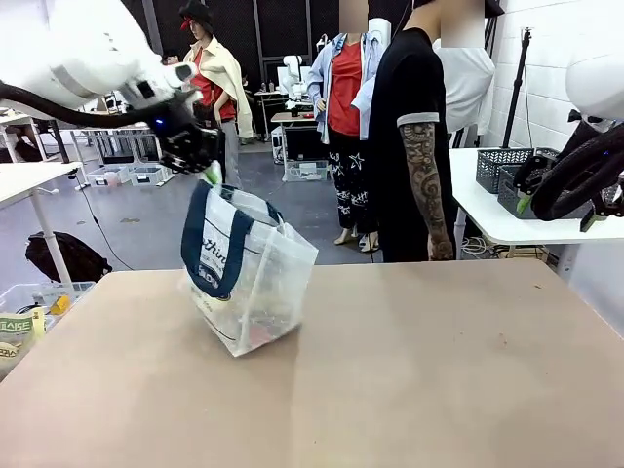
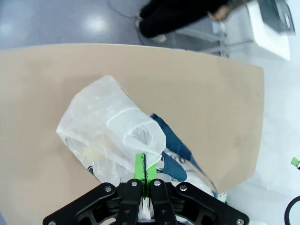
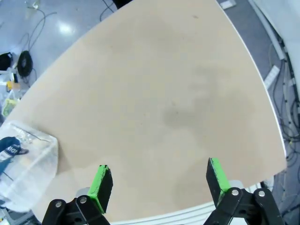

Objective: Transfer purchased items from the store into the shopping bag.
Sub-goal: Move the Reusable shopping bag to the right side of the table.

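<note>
Front view: the left hand [image 1: 208, 168] pinches the shopping bag [image 1: 249, 273] by its top edge, the bag tilted on the desk [image 1: 409, 370] with bare room all round; a person [image 1: 417, 146] stands beyond the far edge. Left wrist view: the pads [image 2: 139, 165] are clenched on the bag's plastic. Right wrist view: the right hand [image 3: 159, 180] hangs released over bare desk near its edge.

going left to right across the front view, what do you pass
clear bin → left pincer shut on the bag's top → person → grey baskets → right pincer
</note>
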`<state>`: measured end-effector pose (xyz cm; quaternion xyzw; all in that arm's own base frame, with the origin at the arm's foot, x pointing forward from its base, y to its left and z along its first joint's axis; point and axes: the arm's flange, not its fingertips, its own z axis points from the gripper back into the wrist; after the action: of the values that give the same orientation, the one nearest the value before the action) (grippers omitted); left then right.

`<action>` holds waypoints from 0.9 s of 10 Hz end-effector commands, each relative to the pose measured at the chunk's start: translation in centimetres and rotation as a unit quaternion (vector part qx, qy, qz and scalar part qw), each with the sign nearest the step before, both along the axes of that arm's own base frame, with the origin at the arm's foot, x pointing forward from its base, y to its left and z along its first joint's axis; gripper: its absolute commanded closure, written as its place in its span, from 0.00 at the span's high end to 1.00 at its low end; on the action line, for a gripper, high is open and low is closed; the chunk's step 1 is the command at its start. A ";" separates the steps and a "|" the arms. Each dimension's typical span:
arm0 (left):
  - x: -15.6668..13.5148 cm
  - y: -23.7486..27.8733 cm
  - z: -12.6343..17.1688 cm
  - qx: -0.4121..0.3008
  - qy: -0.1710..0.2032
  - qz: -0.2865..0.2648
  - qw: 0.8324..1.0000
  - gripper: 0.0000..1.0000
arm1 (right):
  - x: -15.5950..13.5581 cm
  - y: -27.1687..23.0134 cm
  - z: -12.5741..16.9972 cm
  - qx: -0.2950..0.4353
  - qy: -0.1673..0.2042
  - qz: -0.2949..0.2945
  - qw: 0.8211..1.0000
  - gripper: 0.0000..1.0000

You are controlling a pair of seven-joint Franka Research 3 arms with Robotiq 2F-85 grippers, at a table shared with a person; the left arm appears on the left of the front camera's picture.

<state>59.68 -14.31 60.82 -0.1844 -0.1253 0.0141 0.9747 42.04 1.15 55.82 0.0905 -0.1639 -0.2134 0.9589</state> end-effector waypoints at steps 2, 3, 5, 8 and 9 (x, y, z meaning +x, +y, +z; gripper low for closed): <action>-3.9 6.8 1.1 -0.021 0.008 0.138 0.990 0.00 | 0.0 -0.1 -0.1 -0.004 -0.004 0.004 1.000 1.00; -4.8 9.1 1.1 -0.045 -0.004 0.158 0.986 0.00 | 0.0 -0.1 -0.1 -0.004 -0.004 0.004 1.000 1.00; -6.0 13.4 1.3 -0.067 -0.012 0.205 0.976 0.00 | 0.0 -0.1 -0.1 -0.004 -0.004 0.004 1.000 1.00; -7.5 19.5 1.8 -0.104 -0.038 0.263 0.958 0.00 | 0.0 -0.1 -0.1 -0.004 -0.004 0.004 1.000 1.00; -8.0 21.3 1.9 -0.117 -0.050 0.274 0.953 0.00 | 0.0 -0.1 -0.1 -0.004 -0.004 0.004 1.000 1.00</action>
<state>52.76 6.43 62.35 -0.2329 -0.1893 0.2819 0.9113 42.05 1.06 55.82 0.0906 -0.1640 -0.2139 0.9587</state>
